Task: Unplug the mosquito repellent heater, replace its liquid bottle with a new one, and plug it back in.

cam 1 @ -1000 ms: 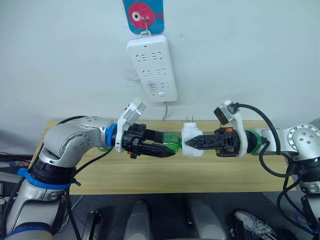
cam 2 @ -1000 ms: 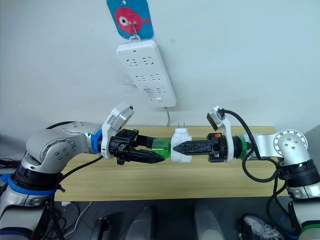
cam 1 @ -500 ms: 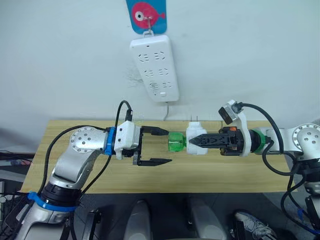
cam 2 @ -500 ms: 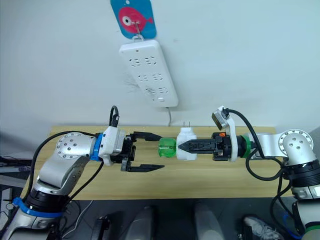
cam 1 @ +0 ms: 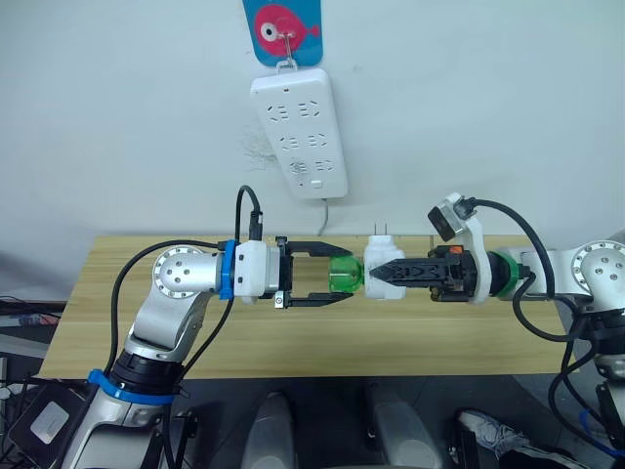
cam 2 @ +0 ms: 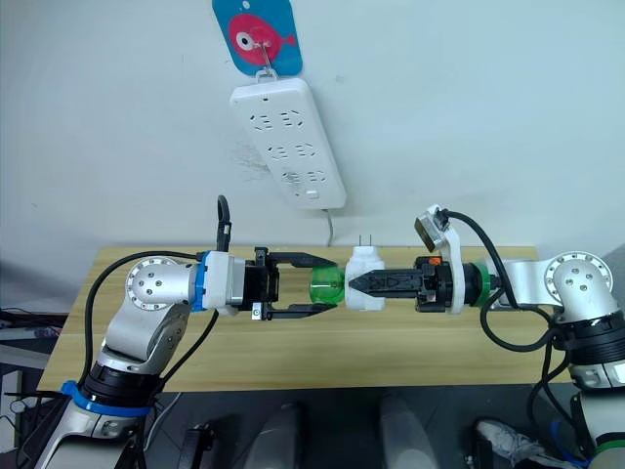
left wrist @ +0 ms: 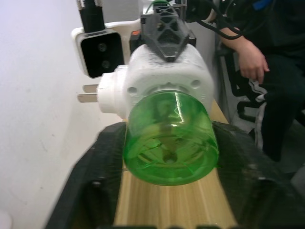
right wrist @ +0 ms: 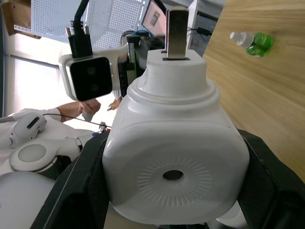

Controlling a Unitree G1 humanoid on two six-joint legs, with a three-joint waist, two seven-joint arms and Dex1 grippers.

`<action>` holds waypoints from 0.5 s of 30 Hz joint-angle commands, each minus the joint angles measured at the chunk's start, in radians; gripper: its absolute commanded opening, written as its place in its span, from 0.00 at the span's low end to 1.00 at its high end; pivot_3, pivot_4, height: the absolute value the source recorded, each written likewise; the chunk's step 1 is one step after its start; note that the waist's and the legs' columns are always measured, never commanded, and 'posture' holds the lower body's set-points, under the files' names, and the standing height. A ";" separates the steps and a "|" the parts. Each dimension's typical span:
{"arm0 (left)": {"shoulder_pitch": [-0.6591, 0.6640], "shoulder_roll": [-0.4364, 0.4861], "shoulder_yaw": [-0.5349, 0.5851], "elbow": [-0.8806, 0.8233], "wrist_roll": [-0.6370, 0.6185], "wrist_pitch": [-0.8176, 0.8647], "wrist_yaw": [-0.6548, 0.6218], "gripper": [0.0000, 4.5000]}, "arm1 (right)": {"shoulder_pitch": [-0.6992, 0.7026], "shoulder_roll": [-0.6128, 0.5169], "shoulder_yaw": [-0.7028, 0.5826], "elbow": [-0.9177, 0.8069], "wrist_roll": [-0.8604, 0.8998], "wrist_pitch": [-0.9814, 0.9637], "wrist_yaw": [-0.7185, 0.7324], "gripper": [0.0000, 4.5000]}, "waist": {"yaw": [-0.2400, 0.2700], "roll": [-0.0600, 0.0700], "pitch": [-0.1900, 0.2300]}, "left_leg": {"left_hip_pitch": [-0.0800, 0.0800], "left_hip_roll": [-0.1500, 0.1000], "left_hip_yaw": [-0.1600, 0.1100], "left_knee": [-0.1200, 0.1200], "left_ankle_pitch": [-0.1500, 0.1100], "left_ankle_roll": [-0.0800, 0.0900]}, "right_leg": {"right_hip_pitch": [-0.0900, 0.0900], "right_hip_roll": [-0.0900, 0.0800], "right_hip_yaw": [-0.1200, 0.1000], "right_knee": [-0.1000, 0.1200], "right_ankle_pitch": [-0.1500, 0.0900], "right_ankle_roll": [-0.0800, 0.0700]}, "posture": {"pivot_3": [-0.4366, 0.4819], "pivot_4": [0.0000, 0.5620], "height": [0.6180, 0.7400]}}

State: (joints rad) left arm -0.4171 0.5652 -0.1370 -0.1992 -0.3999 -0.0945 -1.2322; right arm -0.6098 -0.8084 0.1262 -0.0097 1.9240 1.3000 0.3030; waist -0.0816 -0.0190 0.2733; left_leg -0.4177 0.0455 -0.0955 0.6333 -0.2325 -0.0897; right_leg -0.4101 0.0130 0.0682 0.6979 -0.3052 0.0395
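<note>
My right gripper (cam 1: 383, 277) is shut on the mosquito repellent heater (cam 1: 381, 262), a small white unit held above the table with its prongs (right wrist: 176, 27) pointing at the wall. A green liquid bottle (cam 1: 344, 274) sticks out of the heater toward my left arm. My left gripper (cam 1: 330, 273) is open, one finger on the wall side of the bottle and one on the near side, with a small gap on each side. In the left wrist view the bottle (left wrist: 167, 143) sits between the two black fingers (left wrist: 95, 181). Another green bottle (right wrist: 252, 42) stands on the table.
A long white power strip (cam 1: 298, 132) hangs on the wall under a blue fish tag (cam 1: 283, 24), its cord dropping behind the wooden table (cam 1: 293, 342). A seated person (left wrist: 259, 62) shows past the table's end in the left wrist view.
My left gripper let go of the green bottle, drew back and turned its wrist. It has now come forward again with its open fingers around the bottle. The right gripper kept the heater nearly still.
</note>
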 commanded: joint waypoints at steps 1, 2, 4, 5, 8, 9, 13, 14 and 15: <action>-0.011 0.038 0.009 -0.053 -0.057 0.128 0.009 0.50 | -0.013 -0.002 -0.025 -0.025 0.020 0.006 0.015 0.67 | -0.001 0.000 0.000 | 0.000 0.000 0.000 0.000 0.000 0.000 | 0.000 0.000 0.000 0.000 0.000 0.000 | 0.35 0.47 1.00; -0.024 0.058 0.009 -0.060 -0.085 0.227 0.025 0.50 | -0.012 -0.002 -0.026 -0.025 0.018 0.007 0.017 0.67 | -0.001 0.000 0.000 | 0.000 0.000 0.000 0.000 0.000 0.000 | 0.000 0.000 0.000 0.000 0.000 0.000 | 0.35 0.47 1.00; -0.068 0.108 0.023 -0.058 -0.236 0.569 0.089 0.50 | -0.011 -0.001 -0.026 -0.027 0.013 0.009 0.021 0.67 | -0.001 0.000 0.000 | 0.000 0.000 -0.001 0.000 0.000 0.000 | 0.000 0.000 -0.001 0.000 0.000 0.000 | 0.36 0.46 1.00; -0.103 0.123 0.041 -0.031 -0.339 0.750 0.125 0.50 | -0.011 -0.001 -0.025 -0.029 0.010 0.012 0.024 0.67 | -0.001 0.000 0.000 | 0.000 0.000 -0.002 0.000 0.000 0.000 | 0.000 0.000 -0.001 0.000 0.000 0.000 | 0.36 0.46 1.00; -0.170 0.183 0.053 0.027 -0.503 1.033 0.086 0.50 | -0.009 -0.005 -0.024 -0.036 0.001 0.020 0.034 0.67 | -0.006 0.000 0.000 | 0.000 0.000 -0.004 0.001 0.000 0.000 | 0.001 0.001 -0.003 0.001 0.000 0.000 | 0.35 0.46 1.00; -0.178 0.189 0.058 0.033 -0.523 1.055 0.074 0.50 | -0.008 -0.006 -0.025 -0.037 -0.002 0.022 0.037 0.67 | -0.007 0.000 0.000 | 0.000 0.000 -0.004 0.001 0.000 0.000 | 0.001 0.001 -0.003 0.001 0.000 0.000 | 0.35 0.46 1.00; -0.180 0.171 0.077 0.009 -0.509 1.016 0.101 0.50 | -0.005 -0.007 -0.028 -0.041 -0.009 0.023 0.041 0.67 | -0.009 0.000 0.001 | 0.000 0.001 -0.003 0.000 0.000 0.000 | 0.000 0.001 -0.003 0.000 0.000 0.000 | 0.35 0.46 1.00; -0.174 0.167 0.075 0.001 -0.489 0.991 0.110 0.50 | -0.005 -0.007 -0.028 -0.042 -0.009 0.022 0.042 0.67 | -0.008 0.000 0.001 | 0.000 0.001 -0.004 0.000 0.000 0.000 | 0.000 0.001 -0.004 0.000 0.000 0.000 | 0.35 0.46 1.00; -0.164 0.166 0.071 -0.005 -0.475 0.970 0.108 0.50 | -0.004 -0.007 -0.027 -0.044 -0.008 0.020 0.041 0.67 | -0.007 0.000 0.001 | 0.000 0.001 -0.004 0.000 0.000 0.000 | 0.000 0.001 -0.004 0.000 0.000 0.000 | 0.35 0.46 1.00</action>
State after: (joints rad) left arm -0.5938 0.7158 -0.1249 -0.2076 -0.9185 0.9111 -1.1452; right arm -0.6138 -0.7886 0.1388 -0.0290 1.9019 1.3012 0.3229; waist -0.0885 -0.0190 0.2741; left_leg -0.4176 0.0466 -0.0992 0.6330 -0.2325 -0.0898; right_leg -0.4099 0.0139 0.0646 0.6982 -0.3055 0.0395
